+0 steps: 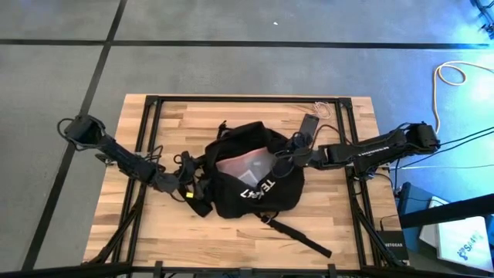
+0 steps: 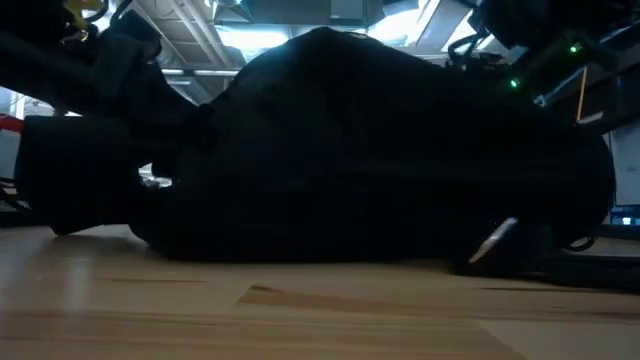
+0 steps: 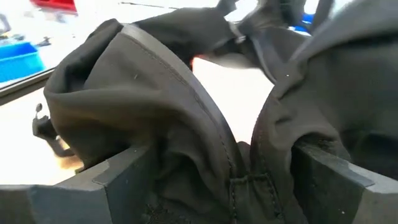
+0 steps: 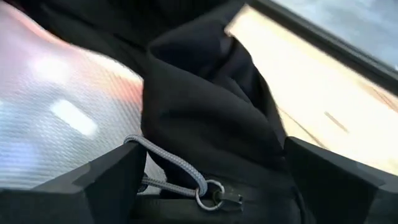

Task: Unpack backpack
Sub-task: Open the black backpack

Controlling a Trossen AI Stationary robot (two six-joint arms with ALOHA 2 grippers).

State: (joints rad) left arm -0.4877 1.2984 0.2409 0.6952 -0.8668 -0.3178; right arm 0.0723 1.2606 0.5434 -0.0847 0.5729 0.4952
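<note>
Black fabric fills the middle of the wooden table [image 1: 193, 239]: the backpack [image 1: 255, 197] lies there with its mouth pulled open, and both grippers sit at that opening from opposite sides. The left gripper [image 1: 202, 179] has its fingers [image 3: 118, 180] spread wide around a bunched fold of the bag's rim, with cloth packed between the two pads — it grips that edge. Just beyond its fingertips, inside the opening, a pale flat item [image 3: 230, 93] shows. The right gripper [image 1: 287, 154] likewise stands wide with a thick fold of the opposite rim between its fingers [image 4: 99, 180]; a grey zipper cord [image 4: 174, 165] with a small metal ring loops across the fabric right at those fingers. Beside this fold, within the bag, lies a translucent ribbed pouch [image 4: 56, 112] with a reddish tint. Behind the right gripper, on the table's far side, a small flat black phone [image 1: 310, 123] rests — apart from the bag.
</note>
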